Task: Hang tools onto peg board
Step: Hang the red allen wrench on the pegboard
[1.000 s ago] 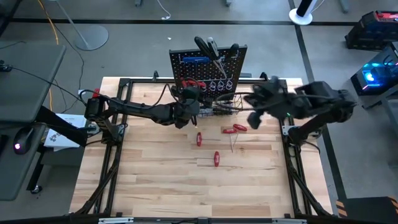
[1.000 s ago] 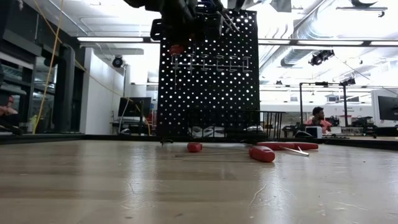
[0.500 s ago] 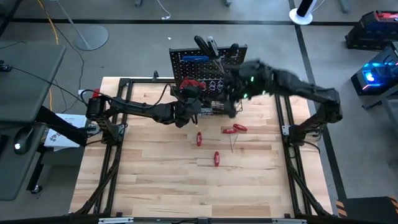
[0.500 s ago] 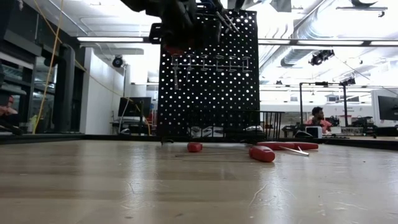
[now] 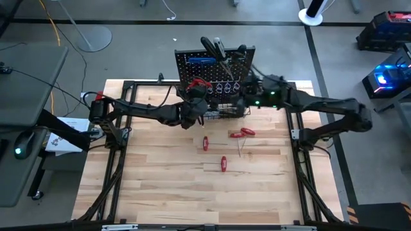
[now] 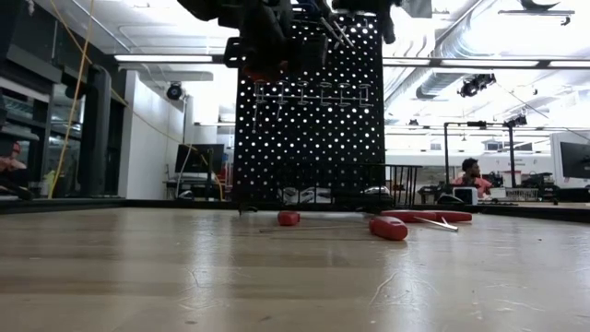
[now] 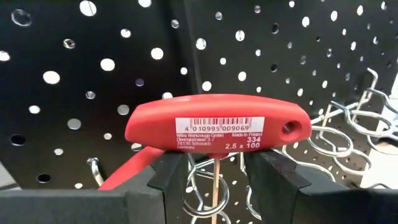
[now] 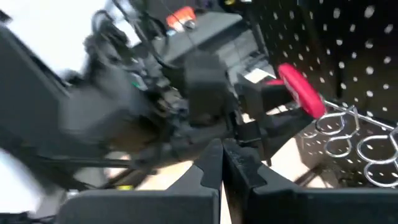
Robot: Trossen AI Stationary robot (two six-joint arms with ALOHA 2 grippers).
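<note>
Red plastic fills your left wrist view: the left tool [image 7: 214, 171] is clamped on a red T-handle key [image 7: 217, 129], one dark finger on each side of the thin shaft just under the handle, with the label facing the camera. You are holding it right in front of the peg board [image 5: 215, 70], above the row of metal loop hooks [image 7: 348, 134]. In the high view, the left tool [image 5: 196, 96] sits at the left part of the board's face, with the red handle [image 5: 198, 83] showing above it.

Your right tool [image 8: 222, 163] has its fingers pressed together with nothing between them. In the high view it is at the right part of the board [image 5: 247, 90], close beside the left tool, and its wrist camera looks across at the left tool and the red handle [image 8: 300, 89].

The board stands upright at the far side of the bench [image 5: 160, 179]. A blue tool [image 5: 202, 61] already hangs near its top, black-handled screwdrivers [image 5: 215, 48] stick up above its upper edge, and a black wire basket [image 6: 323, 184] runs along its base. Still lying on the bench just in front of the board are four red-handled tools: two together to the right [image 5: 243, 133], one at the middle [image 5: 205, 143] and one nearer [image 5: 223, 163].
</note>
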